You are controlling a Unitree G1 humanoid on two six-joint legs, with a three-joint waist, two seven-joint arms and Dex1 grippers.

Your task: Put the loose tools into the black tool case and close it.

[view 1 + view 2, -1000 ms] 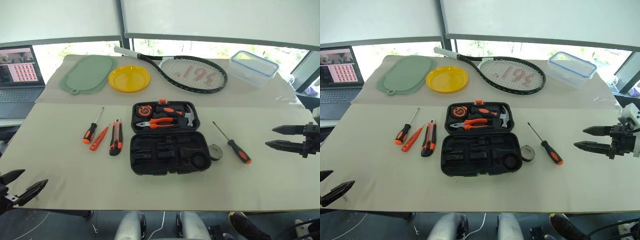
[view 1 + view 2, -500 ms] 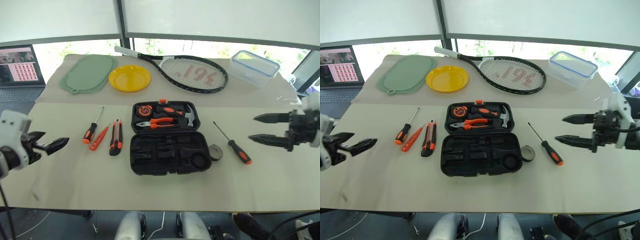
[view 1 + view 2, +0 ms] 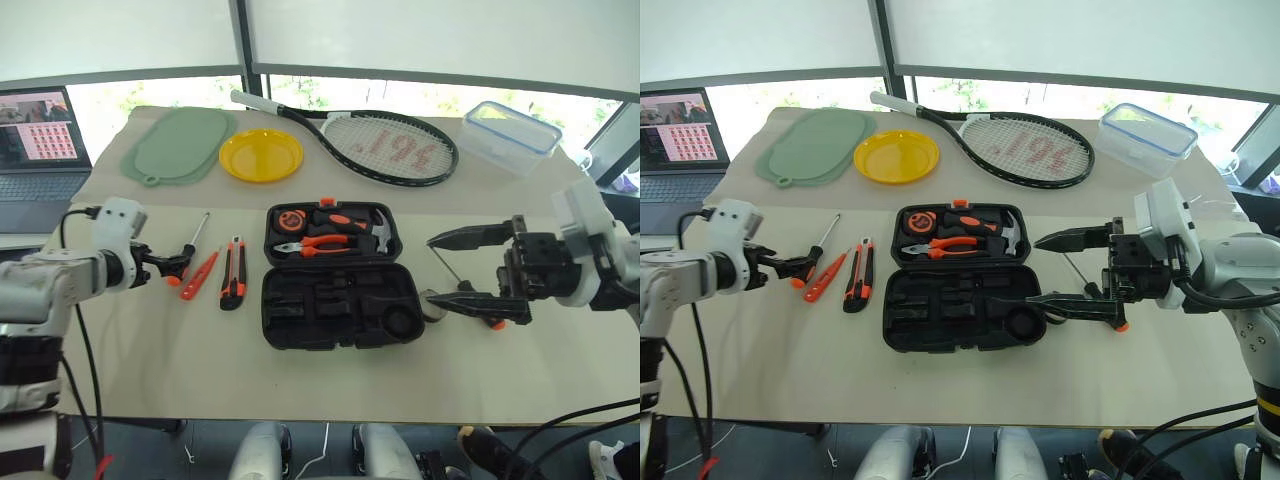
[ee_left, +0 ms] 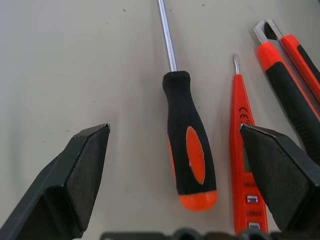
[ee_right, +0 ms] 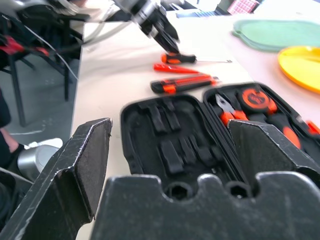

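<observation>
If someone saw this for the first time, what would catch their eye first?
Probably the open black tool case at the table's middle, orange-handled tools in its far half, near half empty. Next, the two open grippers closing in: the left gripper at a screwdriver, the right gripper over the other screwdriver beside the case.

Table (image 3: 150, 370) pale beige, plain. Tool case (image 3: 338, 303) at frame centre black, with small orange latch at top edge; pliers (image 3: 312, 244) inside orange-handled. Screwdriver (image 4: 189, 155) black with orange oval patch and orange end cap. Second screwdriver (image 4: 242, 165) fully orange. Utility knife (image 3: 232, 274) black and orange. Plate (image 3: 260, 155) in upper left was yellow, mat (image 3: 178, 146) beside it pale green. Racket (image 3: 385, 145) black-framed, red mark on white strings. Box (image 3: 510, 136) in upper right clear, blue rim.
</observation>
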